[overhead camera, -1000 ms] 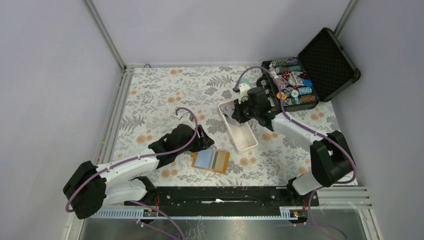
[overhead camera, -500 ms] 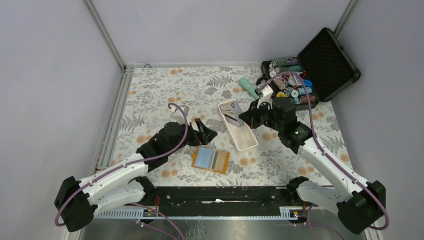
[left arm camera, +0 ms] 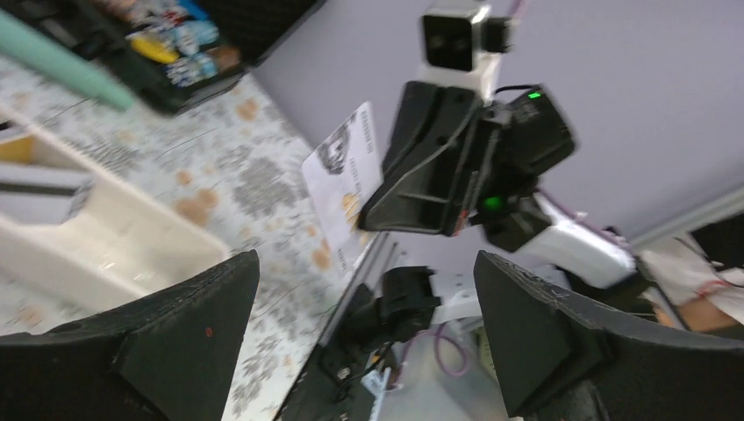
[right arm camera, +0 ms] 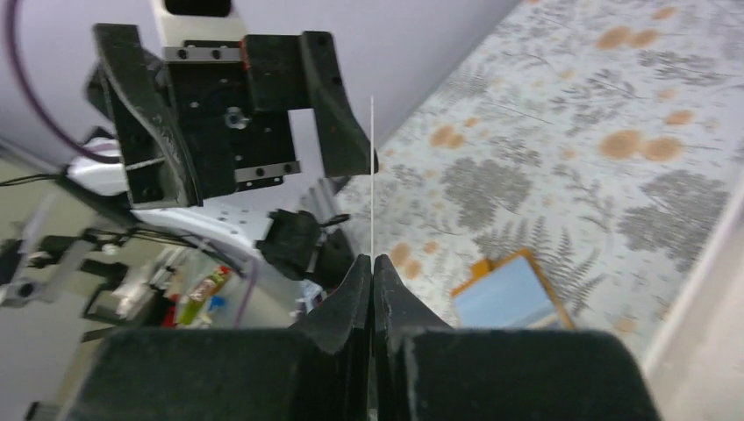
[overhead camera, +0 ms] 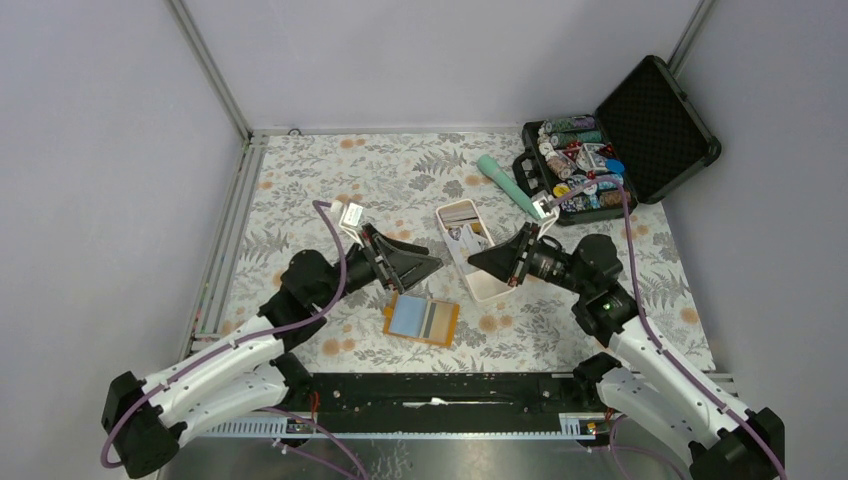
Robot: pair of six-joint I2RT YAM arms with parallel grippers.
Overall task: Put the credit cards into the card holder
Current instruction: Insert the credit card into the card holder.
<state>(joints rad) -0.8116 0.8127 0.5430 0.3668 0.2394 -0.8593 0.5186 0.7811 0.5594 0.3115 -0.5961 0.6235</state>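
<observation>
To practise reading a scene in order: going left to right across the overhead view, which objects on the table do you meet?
Orange booklet card holder → long white rectangular tray → open black case of poker chips.

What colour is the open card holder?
The card holder is orange with light blue pockets; top external view.

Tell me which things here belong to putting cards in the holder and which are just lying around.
Job: card in right gripper; cards in white tray; open orange card holder.
Lying about: poker chip case; teal tube.
</observation>
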